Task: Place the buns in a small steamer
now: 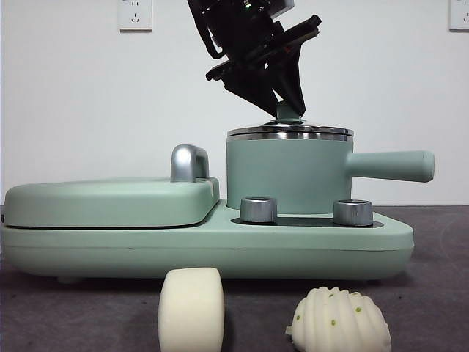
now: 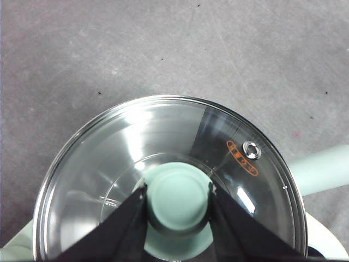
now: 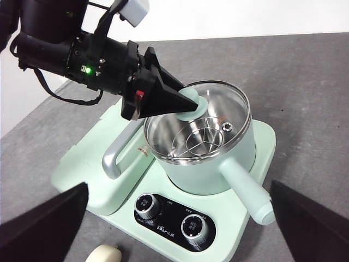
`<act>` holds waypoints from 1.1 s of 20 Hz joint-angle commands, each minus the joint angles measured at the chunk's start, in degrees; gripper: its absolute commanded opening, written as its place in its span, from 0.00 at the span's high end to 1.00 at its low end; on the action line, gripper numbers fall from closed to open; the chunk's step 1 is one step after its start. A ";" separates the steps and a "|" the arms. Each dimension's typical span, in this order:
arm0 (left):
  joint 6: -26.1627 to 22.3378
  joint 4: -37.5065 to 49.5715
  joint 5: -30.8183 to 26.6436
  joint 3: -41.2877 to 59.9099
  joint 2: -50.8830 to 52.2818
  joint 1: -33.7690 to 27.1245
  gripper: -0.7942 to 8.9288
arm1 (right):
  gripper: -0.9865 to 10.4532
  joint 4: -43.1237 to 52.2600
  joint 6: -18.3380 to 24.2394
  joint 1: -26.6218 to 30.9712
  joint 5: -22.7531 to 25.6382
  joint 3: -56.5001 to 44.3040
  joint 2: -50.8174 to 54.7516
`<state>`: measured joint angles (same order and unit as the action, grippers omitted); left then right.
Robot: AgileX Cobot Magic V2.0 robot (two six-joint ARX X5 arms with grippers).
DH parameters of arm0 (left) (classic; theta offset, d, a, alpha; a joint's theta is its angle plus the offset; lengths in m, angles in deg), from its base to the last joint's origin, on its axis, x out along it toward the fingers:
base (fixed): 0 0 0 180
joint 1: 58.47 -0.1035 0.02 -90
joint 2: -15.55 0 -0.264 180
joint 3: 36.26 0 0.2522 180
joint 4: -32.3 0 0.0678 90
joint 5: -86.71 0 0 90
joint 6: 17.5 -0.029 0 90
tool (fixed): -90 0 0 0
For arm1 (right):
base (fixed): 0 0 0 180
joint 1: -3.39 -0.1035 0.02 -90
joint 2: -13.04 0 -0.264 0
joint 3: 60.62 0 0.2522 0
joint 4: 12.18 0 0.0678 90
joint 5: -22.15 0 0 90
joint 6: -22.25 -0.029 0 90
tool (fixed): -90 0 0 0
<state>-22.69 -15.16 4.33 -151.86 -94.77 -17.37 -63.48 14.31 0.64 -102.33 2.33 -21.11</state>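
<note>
Grey table, left claw pinching steamer lid knob (buns apart)

A staged test bench, not a kitchen. Below the left gripper, a cooker sits on grey felt. Behind it stands a bare white wall with sockets.

Left gripper clamps the lid knob; right gripper hovers, jaws wide apart.

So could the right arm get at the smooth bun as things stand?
Probably yes: the right gripper hangs open above the cooker's front, the smooth bun lies uncovered on the table, and the left gripper is busy at the lid knob.
</note>
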 commanded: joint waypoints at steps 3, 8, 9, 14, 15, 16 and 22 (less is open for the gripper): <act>-0.57 -0.22 0.31 -2.73 -1.46 0.55 0.87 | 0.45 0.13 -0.22 -0.20 -0.04 1.05 -0.20; -0.55 -4.24 0.31 -9.49 -1.46 0.55 0.87 | 0.45 -0.20 -0.37 -0.20 -0.04 1.05 -0.20; -0.57 -5.16 0.31 -11.30 -1.46 0.55 0.87 | 0.45 -0.26 -0.37 -0.20 -0.04 1.05 -0.20; -1.57 -9.20 0.31 -18.45 -1.46 -0.50 0.87 | 0.45 -0.42 -0.39 -0.22 -3.50 1.05 -0.26; -1.73 -10.01 0.31 -19.39 -1.44 -0.94 0.87 | 0.45 -0.44 -0.39 -0.42 -5.60 1.05 -0.94; -1.90 -11.04 0.31 -20.39 -1.44 -1.66 0.87 | 0.45 -0.57 -0.63 -0.98 -6.69 1.07 -1.86; -3.19 -14.75 0.31 -21.46 -1.44 -7.26 0.87 | 0.45 -1.92 -2.40 -11.43 -5.31 1.09 -7.82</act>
<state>-25.07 -31.31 4.44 -170.97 -95.65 -24.84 -65.82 12.67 -10.59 -107.44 2.41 -28.87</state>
